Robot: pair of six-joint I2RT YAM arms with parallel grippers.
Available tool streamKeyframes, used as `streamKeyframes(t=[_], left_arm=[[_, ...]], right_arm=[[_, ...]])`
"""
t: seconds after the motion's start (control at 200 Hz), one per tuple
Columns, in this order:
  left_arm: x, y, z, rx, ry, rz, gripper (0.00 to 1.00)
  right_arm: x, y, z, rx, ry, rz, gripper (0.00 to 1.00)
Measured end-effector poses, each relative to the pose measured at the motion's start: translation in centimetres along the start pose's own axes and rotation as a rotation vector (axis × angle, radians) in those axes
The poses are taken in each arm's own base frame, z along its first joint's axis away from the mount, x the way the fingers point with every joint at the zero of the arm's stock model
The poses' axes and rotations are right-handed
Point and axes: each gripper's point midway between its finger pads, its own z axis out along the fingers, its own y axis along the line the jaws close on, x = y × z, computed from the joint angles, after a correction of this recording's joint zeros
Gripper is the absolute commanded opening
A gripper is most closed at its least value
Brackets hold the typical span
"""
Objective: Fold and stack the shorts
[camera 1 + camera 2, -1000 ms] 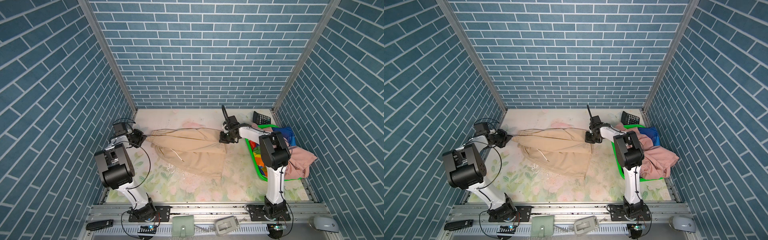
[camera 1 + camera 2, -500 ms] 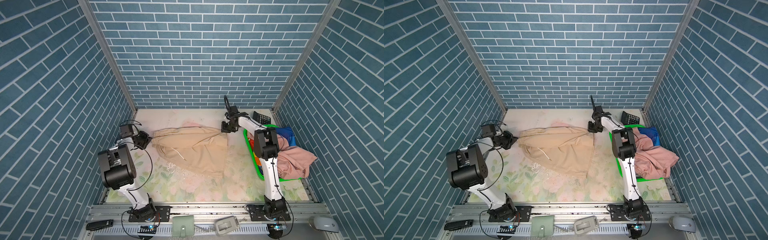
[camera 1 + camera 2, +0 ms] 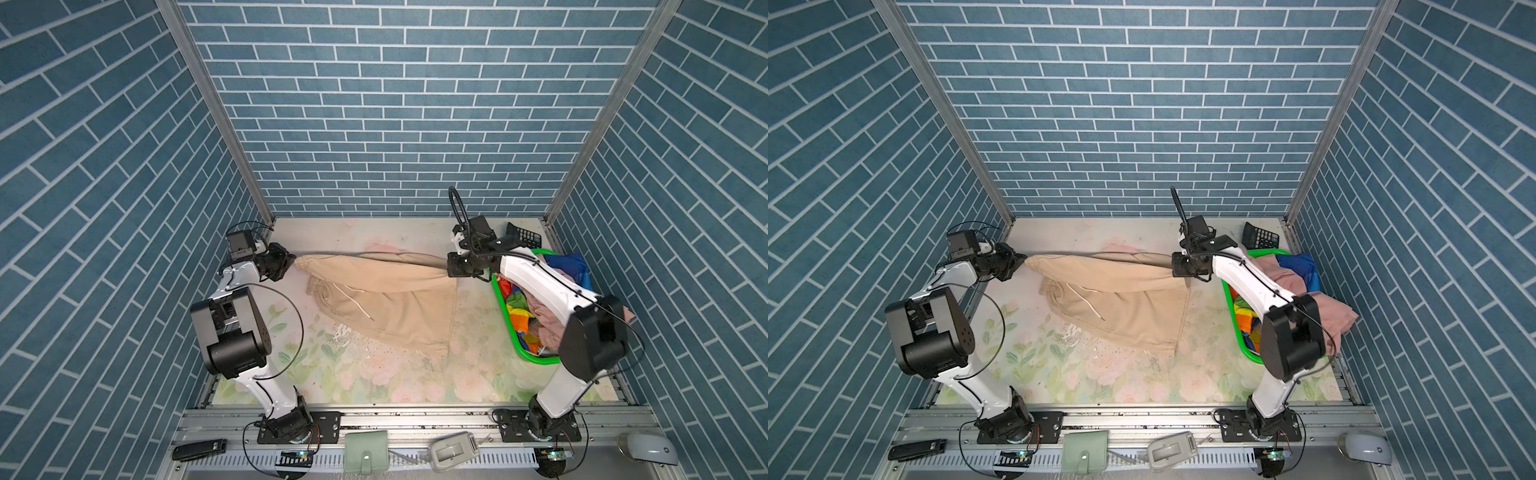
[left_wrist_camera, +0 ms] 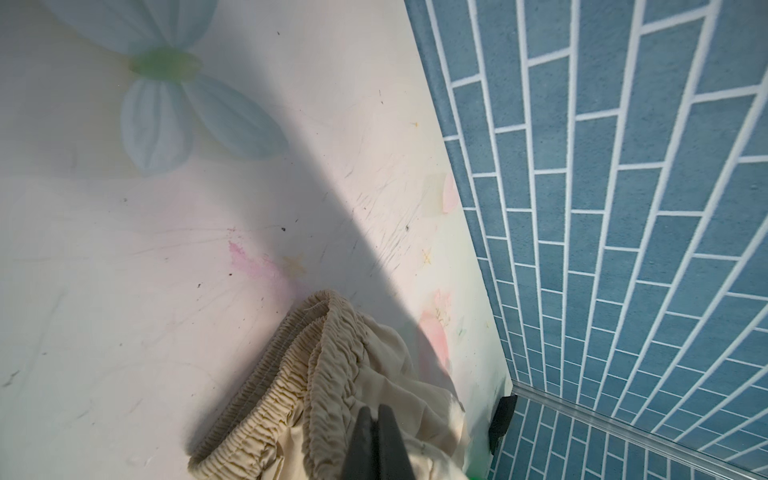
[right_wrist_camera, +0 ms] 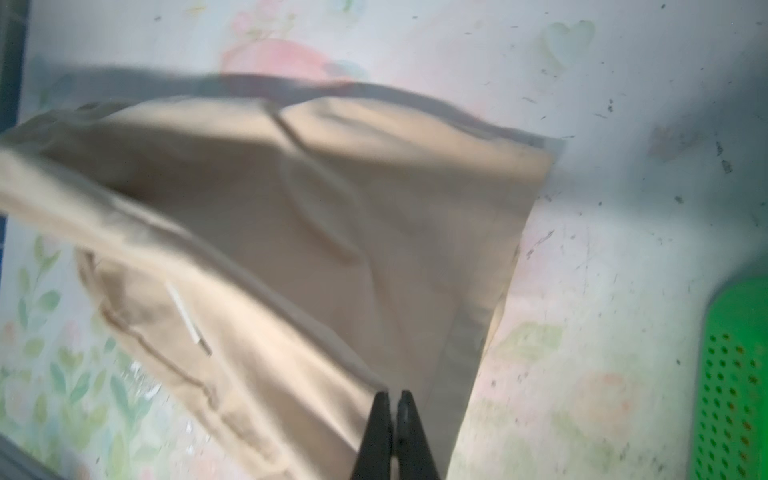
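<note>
One flowered table (image 3: 374,386) carries everything. Beige shorts (image 3: 386,299) stretch left to right across its far half, their lower part draped on it. Green basket (image 3: 534,360) at right holds pink shorts (image 3: 1335,318) and rainbow shorts (image 3: 517,309). Left gripper (image 3: 292,262) pinches the waistband; right gripper (image 3: 450,266) pinches the opposite end.

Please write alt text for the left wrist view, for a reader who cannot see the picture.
The left end effector, shut, pinches the beige shorts just behind their gathered elastic waistband, held over a pale table printed with flowers. A blue brick wall borders the table.
</note>
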Motion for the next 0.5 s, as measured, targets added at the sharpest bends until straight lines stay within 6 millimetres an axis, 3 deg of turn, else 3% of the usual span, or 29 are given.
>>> streamKeyframes(t=[0.075,0.205,0.225,0.3,0.375,0.445,0.5], left_arm=[[0.2,0.6,0.1,-0.009,0.006,-0.01,0.07],[1.2,2.1,0.4,-0.028,0.033,-0.041,0.11],[1.4,2.3,0.4,-0.032,0.036,-0.047,0.14],[1.6,3.2,0.4,-0.045,0.04,-0.064,0.26],[1.5,4.2,0.2,-0.055,0.034,-0.08,0.33],[1.3,5.1,-0.1,-0.065,0.029,-0.097,0.42],[1.2,5.8,-0.3,-0.074,0.025,-0.116,0.49]], right_arm=[[3.6,1.3,-0.1,-0.022,0.013,-0.027,0.0],[12.4,1.4,3.7,-0.004,0.172,-0.03,0.0],[14.3,1.2,4.4,0.008,0.213,-0.034,0.0],[18.5,0.9,5.4,0.035,0.298,-0.043,0.0],[20.8,0.7,5.8,0.043,0.334,-0.043,0.0],[21.1,0.7,6.0,0.039,0.328,-0.026,0.0],[21.1,0.8,5.9,0.028,0.32,-0.015,0.12]])
